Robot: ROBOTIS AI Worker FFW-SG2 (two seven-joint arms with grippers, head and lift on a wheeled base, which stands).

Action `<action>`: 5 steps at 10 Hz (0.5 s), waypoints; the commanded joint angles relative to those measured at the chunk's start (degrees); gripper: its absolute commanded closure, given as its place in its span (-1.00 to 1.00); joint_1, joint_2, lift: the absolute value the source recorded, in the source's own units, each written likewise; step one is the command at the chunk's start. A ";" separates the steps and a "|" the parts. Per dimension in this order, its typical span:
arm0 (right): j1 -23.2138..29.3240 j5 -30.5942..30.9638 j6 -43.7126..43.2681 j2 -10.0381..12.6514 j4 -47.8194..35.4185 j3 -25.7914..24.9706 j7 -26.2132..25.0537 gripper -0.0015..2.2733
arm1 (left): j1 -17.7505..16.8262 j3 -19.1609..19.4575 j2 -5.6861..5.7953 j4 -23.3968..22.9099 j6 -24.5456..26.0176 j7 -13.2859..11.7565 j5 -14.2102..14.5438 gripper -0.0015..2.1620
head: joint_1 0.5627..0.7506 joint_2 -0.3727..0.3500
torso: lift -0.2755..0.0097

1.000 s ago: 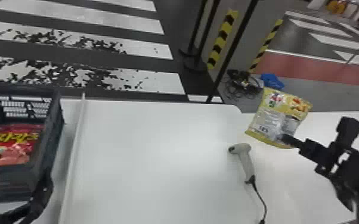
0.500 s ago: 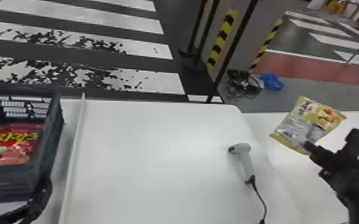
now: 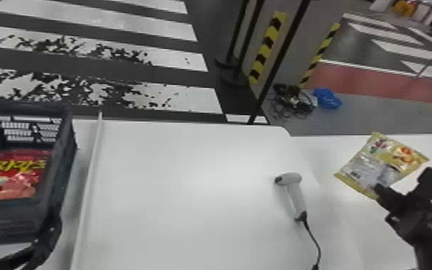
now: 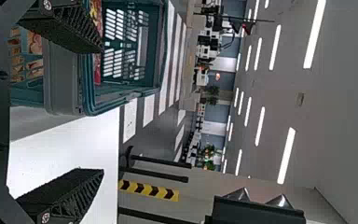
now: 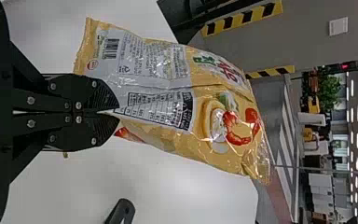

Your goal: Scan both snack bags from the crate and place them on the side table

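Over the last second the yellow snack bag (image 3: 394, 158) has moved rightward and nearer the robot, and is now above the side table (image 3: 380, 233), toward its far edge. The right pincer (image 5: 117, 112) grips it shut at the near end, the bag's long axis running outward beyond the fingertips, so this nearer arm should do the lowering. The left pincer (image 4: 103, 109) is spread wide by the crate (image 3: 62, 154), where the red snack bag (image 3: 18, 172) lies.

Crate (image 3: 64, 158) left, side table (image 3: 324, 150) right, scanner (image 3: 296, 196) between
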 commanded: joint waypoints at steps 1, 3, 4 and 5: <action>-0.03 -0.72 -0.67 0.35 0.21 0.00 -0.77 -0.30 | -0.03 0.04 0.01 0.05 0.00 0.00 0.01 -0.92 | 0.41 -0.94 | 0.26; -0.03 -0.99 -0.85 0.61 0.21 -0.09 -4.38 -1.00 | 0.23 0.13 0.10 0.05 -0.35 0.00 0.01 -0.92 | 0.41 -0.94 | 0.26; 0.24 -1.60 -1.73 0.61 0.12 -0.18 -5.52 -0.98 | 0.41 0.22 0.10 0.05 -0.53 0.00 0.09 -0.92 | 0.41 -0.94 | 0.26; 1.20 -2.83 -4.01 0.87 -0.94 -0.71 -6.13 -0.97 | 0.50 0.30 0.01 -0.13 -0.70 0.00 0.09 -0.92 | 0.41 -0.94 | 0.26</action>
